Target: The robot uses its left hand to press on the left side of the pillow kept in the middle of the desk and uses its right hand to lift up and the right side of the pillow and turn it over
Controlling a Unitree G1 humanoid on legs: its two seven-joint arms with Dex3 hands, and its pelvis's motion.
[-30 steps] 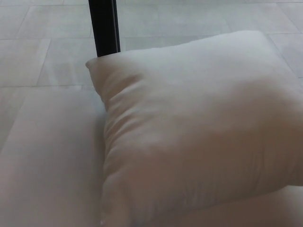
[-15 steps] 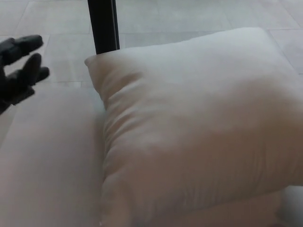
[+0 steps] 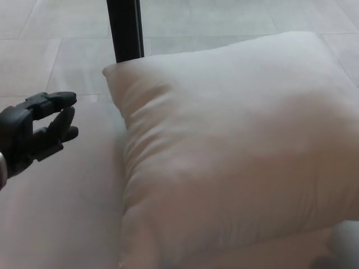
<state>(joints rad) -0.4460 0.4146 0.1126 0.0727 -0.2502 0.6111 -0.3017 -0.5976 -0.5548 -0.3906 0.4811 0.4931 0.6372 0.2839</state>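
Pale desk (image 3: 61, 224) under us carries our white pillow (image 3: 235, 151) filling the middle and right; our left hand (image 3: 35, 131) hovers beside it, fingers (image 3: 59, 126) spread, holding nothing.

pillow (image 3: 235, 151): its right side and lower corners run off the frame.
my left hand (image 3: 33, 131): wrist cut at the left edge.
black post (image 3: 125, 29): top cropped.
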